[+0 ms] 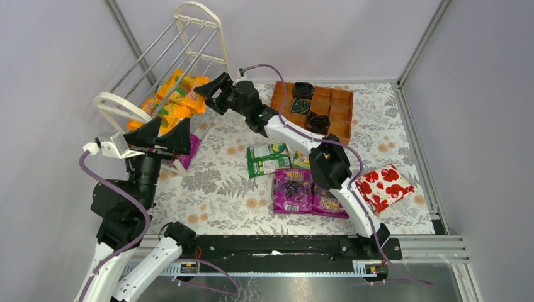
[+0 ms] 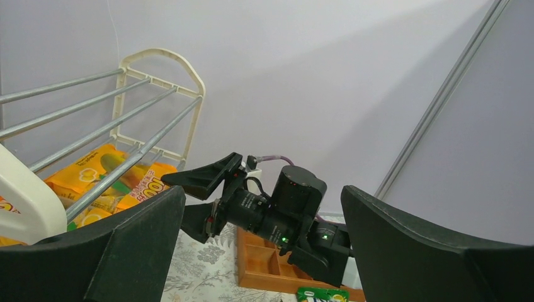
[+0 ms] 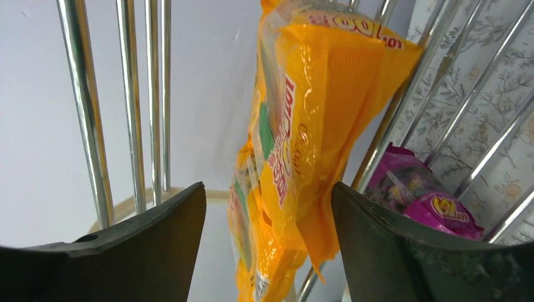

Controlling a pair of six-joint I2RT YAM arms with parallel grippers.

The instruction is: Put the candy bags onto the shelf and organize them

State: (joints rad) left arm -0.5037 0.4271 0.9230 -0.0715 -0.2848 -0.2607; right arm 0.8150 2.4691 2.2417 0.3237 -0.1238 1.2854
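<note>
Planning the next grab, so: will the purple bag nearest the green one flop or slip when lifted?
Probably floppy: the purple bag lies flat on the table like a soft pouch, so it may sag from a pinched edge. Its film looks shiny, so it could slip. It looks thin, so likely light.

left pincer (image 2: 262,189): fingers spread wide, lower corners of frame | shelf (image 2: 160,60): upper left, orange candy bags (image 2: 88,173) on a lower tier | right pincer (image 2: 189,202): centre, jaws apart, beside shelf | wooden tray (image 2: 258,261): bottom centre
</note>
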